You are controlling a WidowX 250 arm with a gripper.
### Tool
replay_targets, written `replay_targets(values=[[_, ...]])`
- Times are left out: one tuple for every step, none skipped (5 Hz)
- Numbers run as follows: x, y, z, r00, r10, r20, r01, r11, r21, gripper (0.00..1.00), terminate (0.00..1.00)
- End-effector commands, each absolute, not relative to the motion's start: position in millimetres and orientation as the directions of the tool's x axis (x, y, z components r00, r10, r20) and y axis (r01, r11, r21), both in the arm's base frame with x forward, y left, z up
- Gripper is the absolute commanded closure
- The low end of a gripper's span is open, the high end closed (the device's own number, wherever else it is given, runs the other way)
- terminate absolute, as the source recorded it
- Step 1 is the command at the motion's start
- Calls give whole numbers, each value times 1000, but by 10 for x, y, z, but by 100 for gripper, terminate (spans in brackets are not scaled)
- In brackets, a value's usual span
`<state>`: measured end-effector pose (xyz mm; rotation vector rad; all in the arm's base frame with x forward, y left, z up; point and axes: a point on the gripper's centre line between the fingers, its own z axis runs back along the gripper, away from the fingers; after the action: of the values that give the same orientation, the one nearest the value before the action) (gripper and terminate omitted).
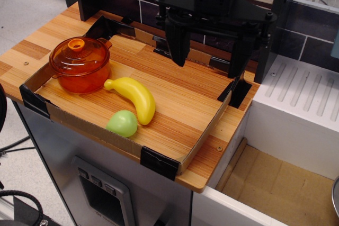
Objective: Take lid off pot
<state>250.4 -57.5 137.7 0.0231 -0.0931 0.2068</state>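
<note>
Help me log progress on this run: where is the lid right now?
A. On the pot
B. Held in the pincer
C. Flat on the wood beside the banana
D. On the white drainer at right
A. The lid sits on the pot at the tray's left end, its knob up, while the open pincer hangs empty, well off to the right.
</note>
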Motion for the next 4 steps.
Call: replay_targets(values=[[2504, -575, 1377, 974, 204, 95, -206, 978, 13, 0, 0], [2529, -352, 1510, 964, 236, 120, -232, 972, -46, 0, 0], [2618, 18, 1600, 946, 300, 123, -291, 953, -81, 0, 0], [2693, 355, 1580, 929, 341, 144, -329, 939, -101, 0, 0]])
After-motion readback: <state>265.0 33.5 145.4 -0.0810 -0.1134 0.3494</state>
